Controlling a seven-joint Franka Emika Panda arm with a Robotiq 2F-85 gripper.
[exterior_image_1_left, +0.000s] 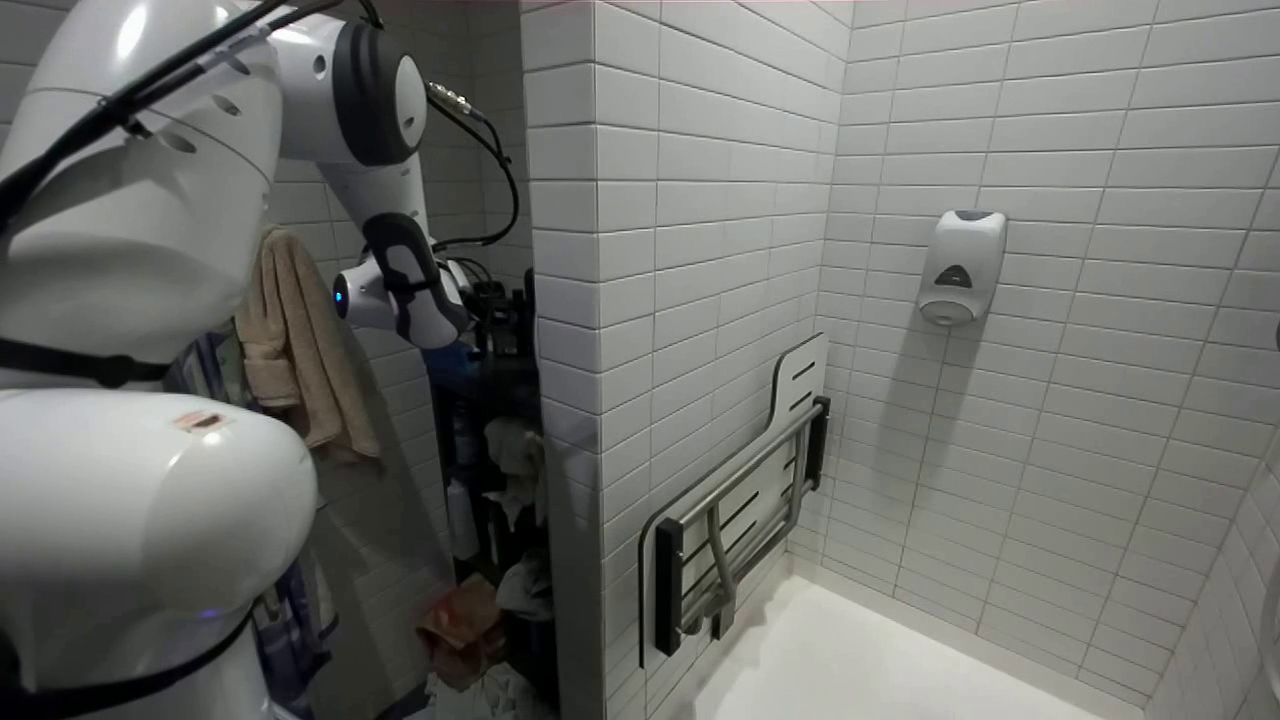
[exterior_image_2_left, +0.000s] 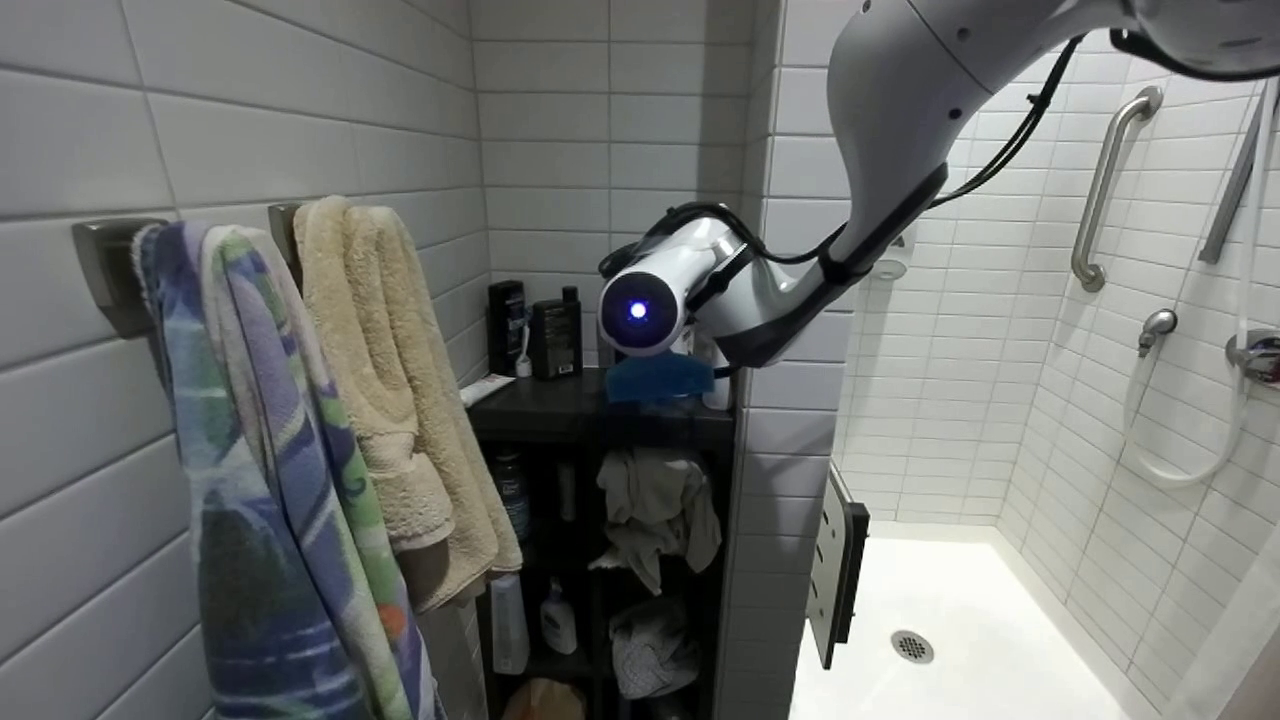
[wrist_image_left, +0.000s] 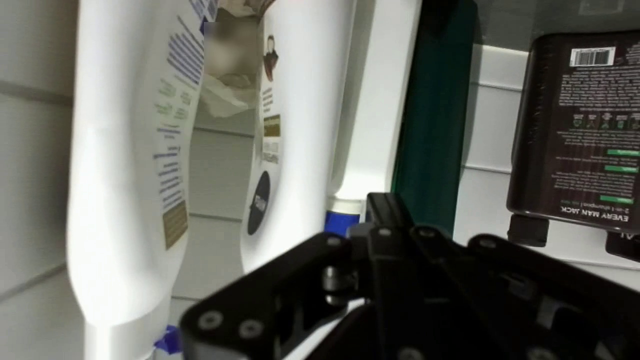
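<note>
From here I see the pincer (wrist_image_left: 385, 200) closed, apparently on nothing, near the white container (wrist_image_left: 377, 100) and the dark green container (wrist_image_left: 435, 125), standing side by side on the shelf (exterior_image_2_left: 540, 408), perhaps for saving space.

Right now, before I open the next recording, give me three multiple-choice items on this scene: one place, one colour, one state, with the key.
1. Where is the beige towel?
A) On a wall hook
B) On the shower floor
C) On the folded seat

2. What colour is the oval-labelled bottle?
A) Green
B) Red
C) White

3. How is the gripper?
A) Wide open
B) Shut
C) Clamped around the towel

1 A: it hangs there in an exterior view.
2 C: its body is white in the wrist view.
3 B: its jaws stand together in the wrist view.
</note>
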